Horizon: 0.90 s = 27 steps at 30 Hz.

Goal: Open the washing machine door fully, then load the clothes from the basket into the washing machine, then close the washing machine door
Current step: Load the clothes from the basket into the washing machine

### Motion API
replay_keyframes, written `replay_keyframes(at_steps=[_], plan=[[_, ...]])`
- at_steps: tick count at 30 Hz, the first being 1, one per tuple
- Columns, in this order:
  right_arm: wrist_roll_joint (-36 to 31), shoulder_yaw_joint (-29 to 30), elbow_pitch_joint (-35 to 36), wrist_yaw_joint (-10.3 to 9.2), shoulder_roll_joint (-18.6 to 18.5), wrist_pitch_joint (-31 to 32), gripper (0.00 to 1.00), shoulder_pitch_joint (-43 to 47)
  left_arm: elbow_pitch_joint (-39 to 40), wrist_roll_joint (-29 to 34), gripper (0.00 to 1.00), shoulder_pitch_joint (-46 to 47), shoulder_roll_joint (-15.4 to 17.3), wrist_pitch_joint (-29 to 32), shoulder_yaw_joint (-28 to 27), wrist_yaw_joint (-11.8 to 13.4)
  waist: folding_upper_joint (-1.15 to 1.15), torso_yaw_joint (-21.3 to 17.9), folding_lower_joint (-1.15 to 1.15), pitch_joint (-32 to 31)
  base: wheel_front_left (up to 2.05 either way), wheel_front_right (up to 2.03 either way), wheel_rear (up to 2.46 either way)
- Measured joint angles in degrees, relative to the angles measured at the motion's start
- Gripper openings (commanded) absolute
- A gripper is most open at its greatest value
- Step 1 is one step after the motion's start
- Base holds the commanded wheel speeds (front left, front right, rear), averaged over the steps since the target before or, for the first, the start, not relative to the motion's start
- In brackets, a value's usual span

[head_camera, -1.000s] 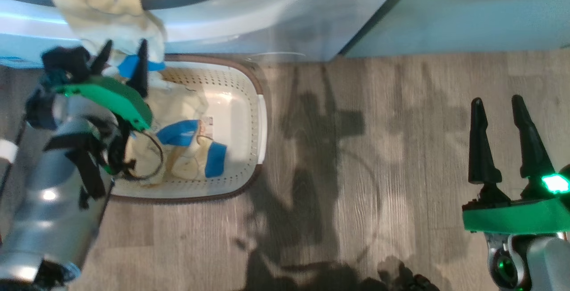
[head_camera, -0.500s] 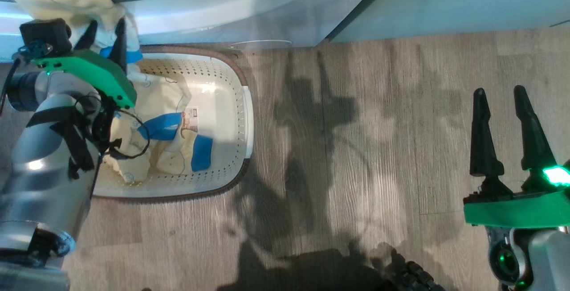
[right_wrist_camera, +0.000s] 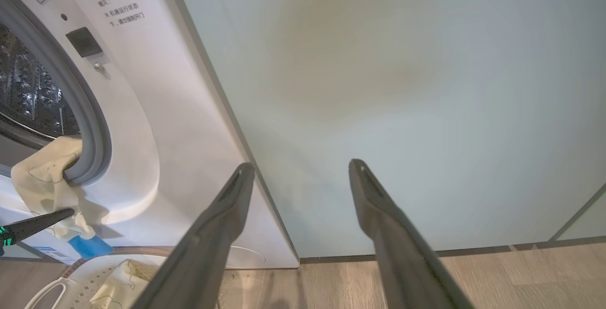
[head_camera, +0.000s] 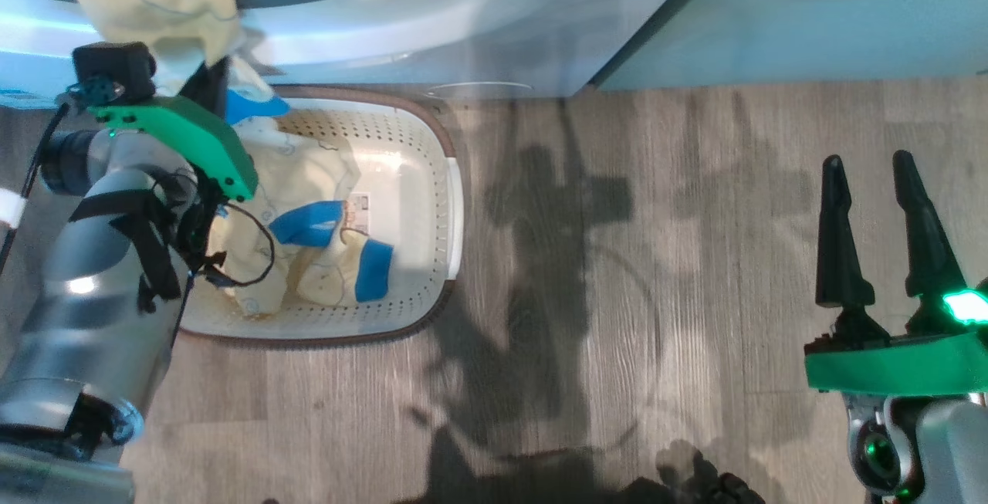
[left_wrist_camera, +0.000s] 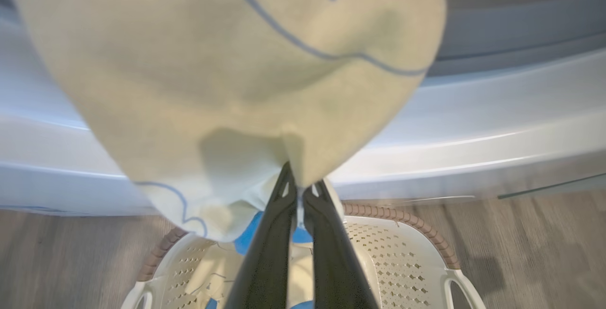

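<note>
**A:** Entry one: which step is in hand?

**B:** Loading. The left hand (left_wrist_camera: 298, 190), its two dark fingers pressed together, pinches a low fold of a pale yellow garment with thin blue printed outlines (left_wrist_camera: 227, 77). The cloth hangs out over the grey rubber gasket (right_wrist_camera: 92, 124) of the white front-loading washing machine (head_camera: 432, 18).

**A:** What does the next move call for?

**B:** Probably lifting that fold over the lip and into the steel drum (right_wrist_camera: 33, 91) (a loose tail would keep the machine from shutting).

**A:** Remaining stock?

**B:** Cream, blue-patched clothes (head_camera: 309, 180) lie crumpled in the perforated cream plastic basket with brown rim (head_camera: 451, 203), on the floor just beside the machine. The right hand (head_camera: 866, 163) is spread wide, holding nothing, well apart.
</note>
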<state>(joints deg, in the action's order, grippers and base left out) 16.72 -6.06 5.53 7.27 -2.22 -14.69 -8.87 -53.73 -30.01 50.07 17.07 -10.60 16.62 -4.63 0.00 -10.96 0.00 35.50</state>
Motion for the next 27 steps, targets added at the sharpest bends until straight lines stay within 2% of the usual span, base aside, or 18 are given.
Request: replay_keyframes(at_steps=[7,12,21,27], plan=[[-0.69,0.01,-0.36,0.0,0.0,0.0,1.0,0.43,5.86,-0.91,0.0,-1.17,0.71,6.34,2.27,-1.36,0.0,1.98,0.0,-2.06,0.0,0.0,0.0],[-1.12,-0.01,-0.52,0.0,0.0,0.0,1.0,0.67,14.23,-1.74,0.0,-2.89,3.89,11.12,2.31,-1.64,0.0,2.95,0.0,-3.44,0.0,0.0,0.0],[-1.18,-1.12,-0.85,0.0,-0.01,0.0,1.0,1.94,31.62,-3.03,0.0,-4.72,10.06,18.79,-0.42,2.77,0.0,2.51,0.0,-4.41,0.0,0.0,0.0],[-1.15,-2.14,-0.86,0.0,-0.01,0.0,1.0,1.74,34.71,-3.27,0.0,-1.28,12.5,22.38,-1.36,4.12,0.0,1.14,0.0,-3.06,0.0,0.0,0.0]])
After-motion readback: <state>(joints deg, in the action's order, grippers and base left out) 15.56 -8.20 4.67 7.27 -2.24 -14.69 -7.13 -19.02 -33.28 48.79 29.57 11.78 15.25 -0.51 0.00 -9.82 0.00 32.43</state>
